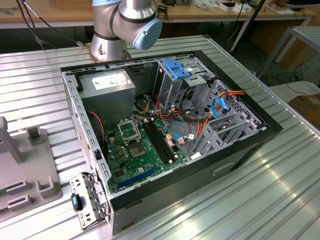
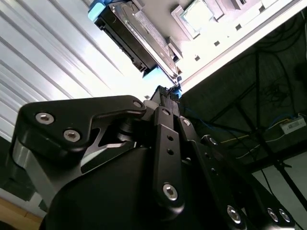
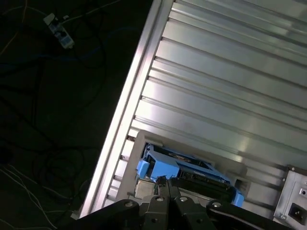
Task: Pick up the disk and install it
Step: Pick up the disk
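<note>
The gripper [image 3: 163,183], jaws together and empty, hung over the disk [image 3: 192,175] near the table's [image 3: 216,96] edge; a good grasp would need them spread squarely across it.

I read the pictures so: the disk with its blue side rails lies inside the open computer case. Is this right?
Not right. The disk with its blue side rails lies outside the case, on a pale holder that sits on the ribbed metal table near the table's edge. The first wrist view shows it.
</note>
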### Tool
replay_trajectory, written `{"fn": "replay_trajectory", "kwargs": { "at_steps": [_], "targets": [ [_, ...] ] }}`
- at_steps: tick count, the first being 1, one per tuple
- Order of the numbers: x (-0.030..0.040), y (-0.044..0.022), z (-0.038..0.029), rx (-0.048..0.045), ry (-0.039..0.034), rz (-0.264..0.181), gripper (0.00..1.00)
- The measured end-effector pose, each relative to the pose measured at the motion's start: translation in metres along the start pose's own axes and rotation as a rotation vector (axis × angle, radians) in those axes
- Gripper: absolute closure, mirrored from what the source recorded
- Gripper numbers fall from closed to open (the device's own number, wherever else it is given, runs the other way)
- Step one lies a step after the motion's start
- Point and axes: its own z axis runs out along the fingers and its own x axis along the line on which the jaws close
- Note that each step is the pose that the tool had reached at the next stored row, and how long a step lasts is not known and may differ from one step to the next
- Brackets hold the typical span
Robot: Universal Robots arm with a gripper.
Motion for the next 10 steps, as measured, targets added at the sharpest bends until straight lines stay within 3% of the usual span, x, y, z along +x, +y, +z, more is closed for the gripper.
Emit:
{"fn": "replay_trajectory", "kwargs": {
  "at_steps": [10],
  "targets": [
    [0.0000, 0.0000, 0.0000, 0.0001, 0.0015, -0.063, 0.89]
  ]
}}
